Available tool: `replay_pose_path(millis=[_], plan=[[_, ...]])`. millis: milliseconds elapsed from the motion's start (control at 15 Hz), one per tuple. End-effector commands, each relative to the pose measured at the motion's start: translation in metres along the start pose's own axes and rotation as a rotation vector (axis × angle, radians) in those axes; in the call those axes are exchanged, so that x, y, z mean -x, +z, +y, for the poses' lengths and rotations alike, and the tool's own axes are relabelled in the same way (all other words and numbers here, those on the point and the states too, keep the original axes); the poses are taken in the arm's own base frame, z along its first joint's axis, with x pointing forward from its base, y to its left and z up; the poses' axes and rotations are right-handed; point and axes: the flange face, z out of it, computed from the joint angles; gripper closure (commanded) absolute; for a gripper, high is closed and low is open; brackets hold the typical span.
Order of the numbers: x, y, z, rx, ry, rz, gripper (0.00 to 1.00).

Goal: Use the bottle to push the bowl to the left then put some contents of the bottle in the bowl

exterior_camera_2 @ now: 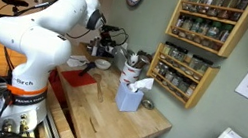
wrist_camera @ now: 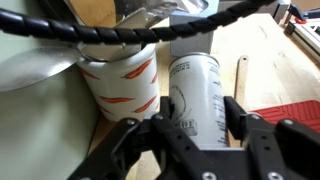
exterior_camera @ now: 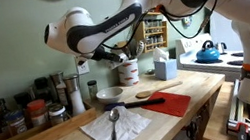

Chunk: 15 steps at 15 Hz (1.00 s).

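Now, exterior view, gripper: in an exterior view my gripper (exterior_camera: 113, 55) hangs above the wooden countertop (exterior_camera: 204, 88), just in front of the crock; I cannot tell from here how the jaws stand.
Exterior view, bowl: white bowl (exterior_camera: 111, 94) upright on the countertop, below the gripper and apart from it.
Exterior view, bottle: too small to pick out in my grip.
Exterior view, crock: white with orange pattern (exterior_camera: 128, 71), beside a blue tissue box (exterior_camera: 165, 69).
Exterior view, foreground: metal spoon (exterior_camera: 113, 120) lying on a white napkin (exterior_camera: 124, 129); wooden spoon (exterior_camera: 154, 94) next to a red mat (exterior_camera: 174, 103).
Exterior view, far end: spice jars (exterior_camera: 11, 116) in a row; blue kettle (exterior_camera: 207, 55).
Exterior view, gripper again: in an exterior view my gripper (exterior_camera_2: 107, 48) is near the crock (exterior_camera_2: 131, 75) with its utensils.
Exterior view, wall: spice rack (exterior_camera_2: 205, 37) above the tissue box (exterior_camera_2: 129, 98).
Wrist view, gripper: my gripper (wrist_camera: 185, 125) is clamped on the bottle (wrist_camera: 195, 90), black fingers (wrist_camera: 240, 118) on either side of it.
Wrist view, bottle: whitish cylinder with dark print, just beside the crock (wrist_camera: 122, 85).
Wrist view, surroundings: wooden spoon (wrist_camera: 240, 80) and red mat (wrist_camera: 290, 108) on the countertop; black cable (wrist_camera: 110, 32) across the top; the bowl is out of frame.
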Motion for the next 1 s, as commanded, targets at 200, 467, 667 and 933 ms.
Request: replay_pose_path(millis=[200, 467, 667, 933], plan=[[-0.004, -0.002, 0.001, 0.000, -0.005, -0.109, 0.69], [-0.008, -0.008, -0.003, 0.010, -0.029, -0.131, 0.69], [-0.011, -0.014, -0.003, 0.026, -0.063, -0.097, 0.69], [-0.014, -0.009, -0.002, 0.032, -0.041, -0.175, 0.69]])
